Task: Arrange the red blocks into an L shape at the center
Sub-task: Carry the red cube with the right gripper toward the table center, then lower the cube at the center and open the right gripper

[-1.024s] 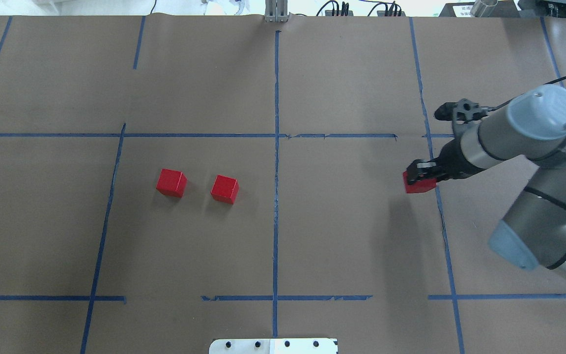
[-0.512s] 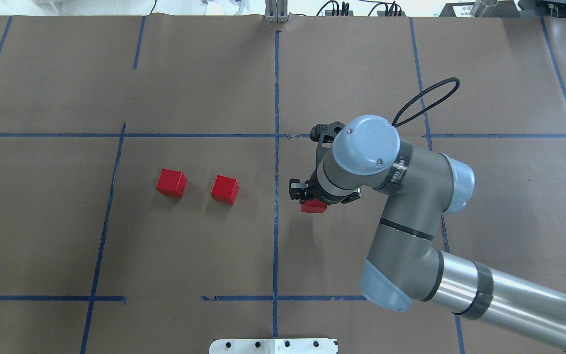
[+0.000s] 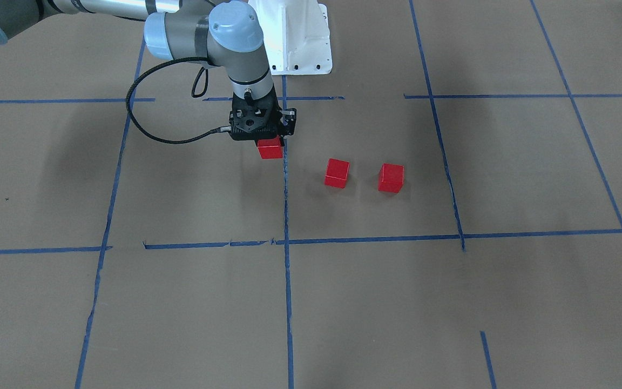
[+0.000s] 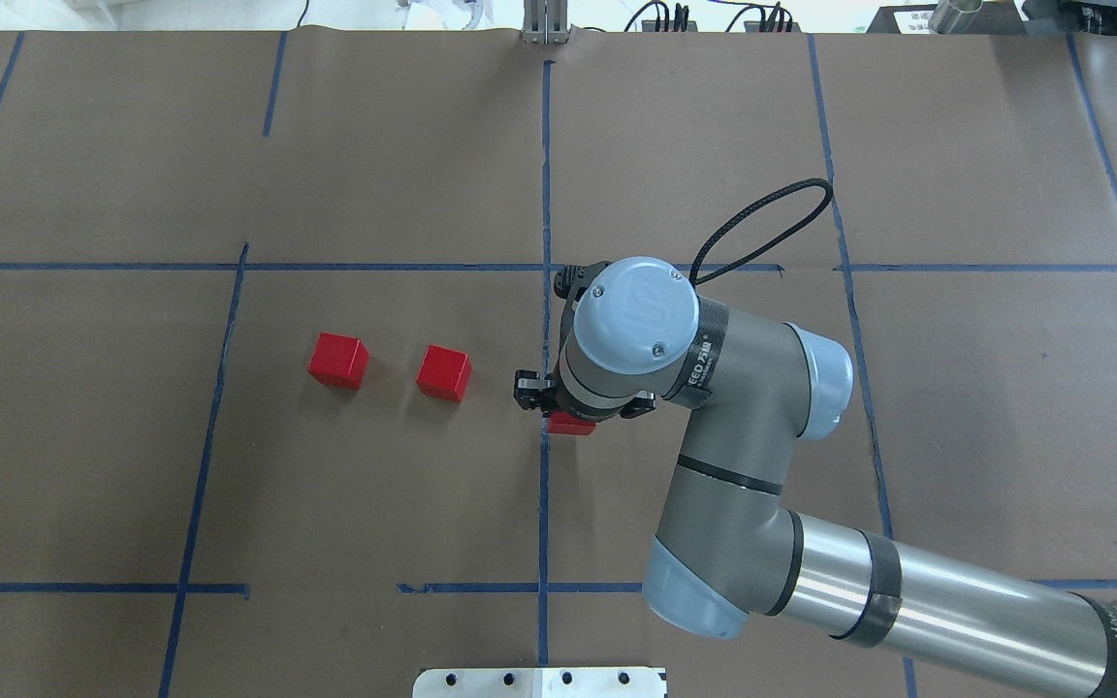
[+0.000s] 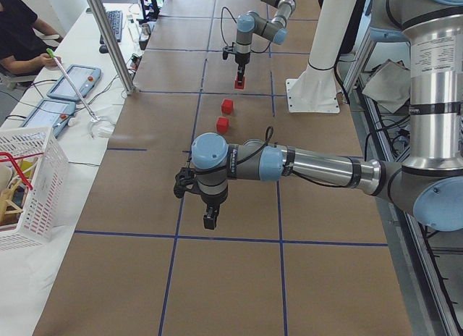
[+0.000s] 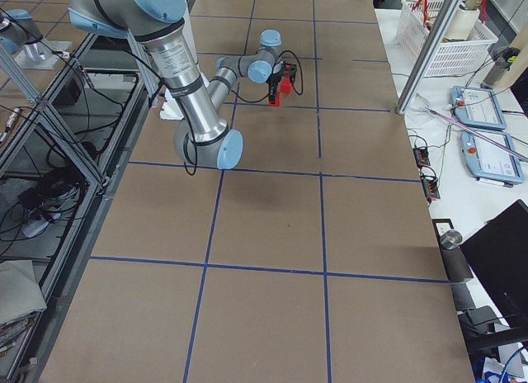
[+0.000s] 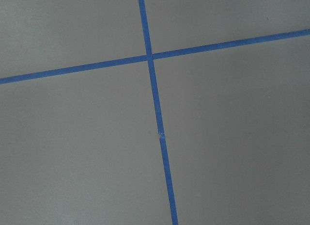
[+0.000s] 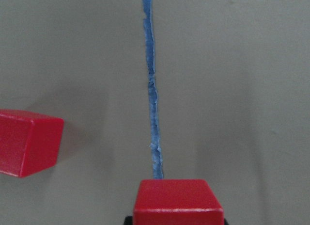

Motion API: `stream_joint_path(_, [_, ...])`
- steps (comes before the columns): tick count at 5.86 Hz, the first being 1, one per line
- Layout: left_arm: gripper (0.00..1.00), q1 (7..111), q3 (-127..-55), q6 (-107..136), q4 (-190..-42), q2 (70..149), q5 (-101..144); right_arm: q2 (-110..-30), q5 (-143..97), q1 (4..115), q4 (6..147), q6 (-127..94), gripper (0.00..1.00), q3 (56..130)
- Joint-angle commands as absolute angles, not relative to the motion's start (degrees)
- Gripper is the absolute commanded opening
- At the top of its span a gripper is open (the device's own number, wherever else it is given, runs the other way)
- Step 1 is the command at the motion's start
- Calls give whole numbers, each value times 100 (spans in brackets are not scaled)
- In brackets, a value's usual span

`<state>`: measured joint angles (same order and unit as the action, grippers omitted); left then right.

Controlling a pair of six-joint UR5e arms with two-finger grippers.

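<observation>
- A small matte red cube (image 3: pixel 270 149) is clamped in the right gripper (image 3: pixel 269 140) at the blue tape centreline (image 3: pixel 286 183), for placing.
- Of the left gripper (image 5: pixel 210 219), the opening cannot be judged.

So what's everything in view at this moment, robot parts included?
loose blocks: two, red, on the table on the robot's left of the centre tape line, apart from each other
held block: one, red, in the right gripper at the centre tape line
table: one, brown paper with a blue tape grid
basket: one, white, beside the table's left end
person: one, dark top, seated on the operators' side
right gripper: black, shut on the held block
left gripper: black, hovers over bare paper; open or shut unclear
</observation>
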<state>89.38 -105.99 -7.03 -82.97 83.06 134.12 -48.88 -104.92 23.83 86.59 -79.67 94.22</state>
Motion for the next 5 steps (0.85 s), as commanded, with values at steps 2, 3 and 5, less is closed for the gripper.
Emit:
stream_joint_path(2, [100,8938,-10608,-703,-8297,8306,13412,-4685,-10345,2259,8657,-8042,2,9080])
stream_joint_path(3, [100,8938,-10608,-703,-8297,8306,13421,-4624,-10345,2224,8666,-8042,3,9009])
stream_joint_path(5, [100,8938,-10608,-703,-8297,8306,13412,-4606,-10345,2197,8666,-8042,4,8983])
